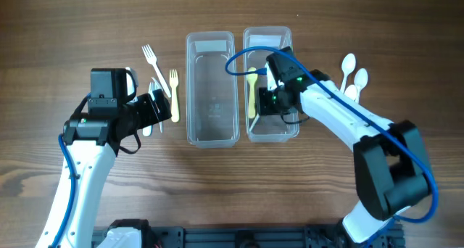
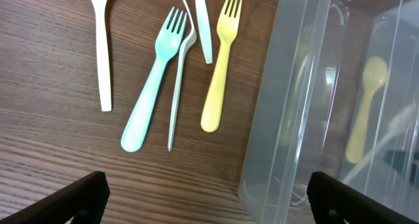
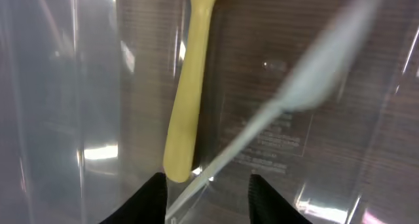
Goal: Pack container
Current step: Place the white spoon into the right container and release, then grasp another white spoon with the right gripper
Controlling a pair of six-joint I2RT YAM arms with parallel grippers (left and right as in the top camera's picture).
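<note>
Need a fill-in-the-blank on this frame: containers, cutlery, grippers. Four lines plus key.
1. The yellow spoon lies in the clear container on the robot's ___ side.
2. The other container is ___.
3. The fork nearest that other container is coloured ___.
4. The left gripper is ___, with nothing between its fingers.

Missing words: right; empty; yellow; open.

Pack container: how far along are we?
Done: a yellow spoon lies in the right container. In hand: the right gripper is inside it, open, a pale spoon blurred just ahead. To do: the forks under the open left gripper, white spoons outside; the left container looks empty.
</note>
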